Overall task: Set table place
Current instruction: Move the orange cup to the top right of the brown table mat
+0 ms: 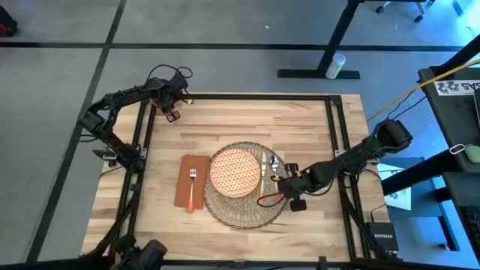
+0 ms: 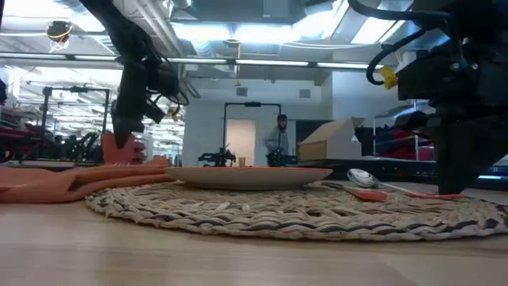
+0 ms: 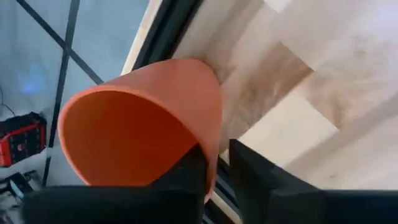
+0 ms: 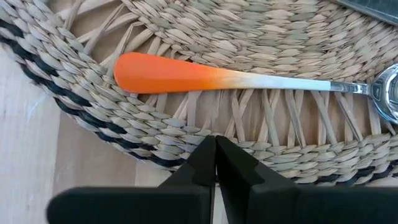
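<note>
Here left fingers [image 3: 214, 171] pinch orange cup [image 3: 137, 121] wall; right fingers [image 4: 214, 155] closed, empty.

An orange cup [image 3: 143, 124] fills the middle, its open mouth turned toward the camera. The left gripper [image 3: 217, 177] grips its rim wall, 1 dark finger [image 3: 186, 177] inside the cup and the other outside. Beyond lies the light plank surface [image 3: 298, 93], its black frame rail [image 3: 171, 28] running along the edge.

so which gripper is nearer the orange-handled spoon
Right. The right gripper hovers at the mat's rim beside the spoon; the left gripper holds an orange cup at the table's far-left corner.
</note>
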